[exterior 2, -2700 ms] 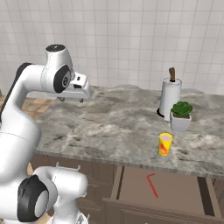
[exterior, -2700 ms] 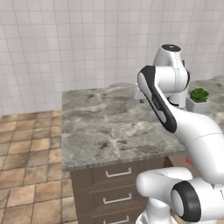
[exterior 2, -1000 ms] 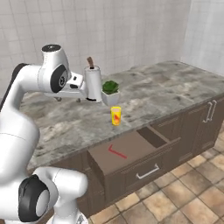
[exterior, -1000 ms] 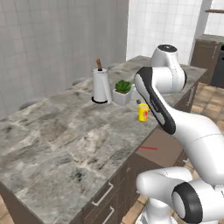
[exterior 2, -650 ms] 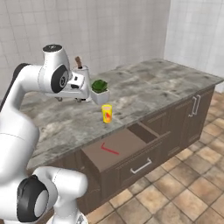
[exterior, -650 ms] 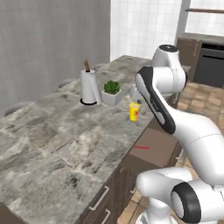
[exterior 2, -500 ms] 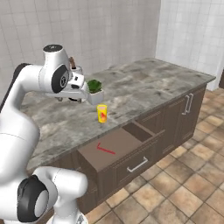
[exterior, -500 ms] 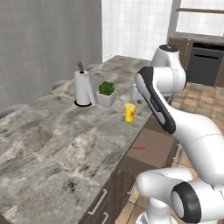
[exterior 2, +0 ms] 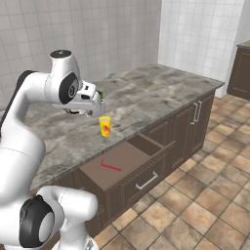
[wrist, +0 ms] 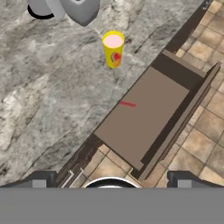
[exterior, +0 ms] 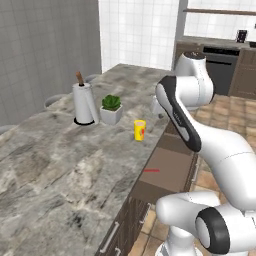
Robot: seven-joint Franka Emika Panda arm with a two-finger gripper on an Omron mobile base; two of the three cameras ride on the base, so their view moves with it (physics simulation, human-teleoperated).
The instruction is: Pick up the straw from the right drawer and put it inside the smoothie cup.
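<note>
I see the right drawer (wrist: 144,116) open, the straw (wrist: 127,104) flat on its floor. The smoothie cup (wrist: 113,49) stands on the counter (wrist: 48,92). Gripper (exterior 2: 90,100) high above; jaw state I cannot tell.

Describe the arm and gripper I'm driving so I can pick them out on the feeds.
The arm is glossy white with rounded links and dark grey to black bands at its joints. The wrist end has a round dark cap on top. The gripper is a boxy white hand, partly shaded grey, with two small dark fingers. No cables are visible.
</note>
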